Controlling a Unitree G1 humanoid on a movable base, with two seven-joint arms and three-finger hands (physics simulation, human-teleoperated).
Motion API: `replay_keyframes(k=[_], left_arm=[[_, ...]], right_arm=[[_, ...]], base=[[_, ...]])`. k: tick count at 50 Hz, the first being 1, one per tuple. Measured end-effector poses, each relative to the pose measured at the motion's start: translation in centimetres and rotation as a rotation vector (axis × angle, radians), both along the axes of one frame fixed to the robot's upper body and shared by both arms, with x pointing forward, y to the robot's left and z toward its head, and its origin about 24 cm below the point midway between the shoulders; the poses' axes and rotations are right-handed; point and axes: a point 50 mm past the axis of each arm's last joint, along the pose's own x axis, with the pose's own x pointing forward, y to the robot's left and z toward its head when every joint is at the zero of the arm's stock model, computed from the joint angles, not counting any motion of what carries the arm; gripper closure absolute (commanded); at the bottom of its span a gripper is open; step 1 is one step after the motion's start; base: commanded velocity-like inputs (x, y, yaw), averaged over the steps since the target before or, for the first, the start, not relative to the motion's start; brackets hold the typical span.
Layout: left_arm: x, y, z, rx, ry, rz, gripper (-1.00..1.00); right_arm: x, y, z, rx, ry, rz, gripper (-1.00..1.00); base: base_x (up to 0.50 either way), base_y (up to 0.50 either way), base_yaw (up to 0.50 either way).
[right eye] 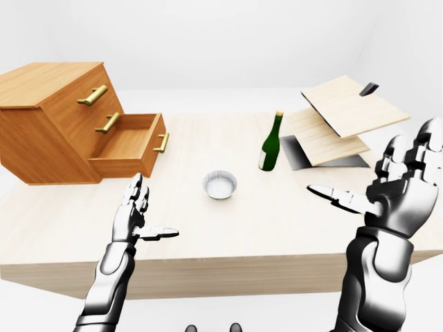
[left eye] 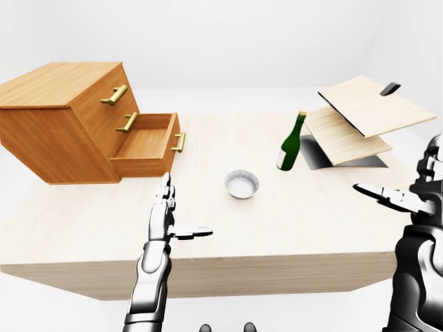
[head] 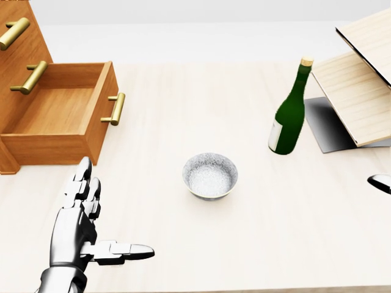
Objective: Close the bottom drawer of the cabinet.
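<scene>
one cabinet [left eye: 69,124], one bottle [head: 291,115], one bowl [head: 209,176]

Left hand [head: 82,227] low, right hand [right eye: 401,190] raised — both spread, empty

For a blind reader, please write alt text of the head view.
A wooden cabinet at the left has its bottom drawer pulled open. The open left robot hand hovers below it; a bowl and green bottle stand rightward.

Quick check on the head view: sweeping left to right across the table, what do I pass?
Cabinet with its open bottom drawer, left hand, bowl, green bottle, wooden boards, then a tip of the right hand at the edge.
</scene>
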Motion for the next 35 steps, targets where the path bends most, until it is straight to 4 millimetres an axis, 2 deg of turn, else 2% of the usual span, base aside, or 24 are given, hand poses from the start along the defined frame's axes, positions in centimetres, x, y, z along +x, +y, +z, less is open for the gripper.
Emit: replay_keyframes(k=[12, 35], left_arm=[[0.0, 0.0, -0.2, 0.002, 0.001, 0.001, -1.00], [0.0, 0.0, -0.3, 0.002, 0.004, 0.002, -1.00]], right_arm=[[-0.9, -1.2, 1.1, 0.006, -0.053, -0.044, -1.00], [-1.3, -1.5, 1.6, 0.005, -0.073, -0.058, -1.00]], base=[[0.18, 0.00, 0.00], [0.18, 0.00, 0.00]])
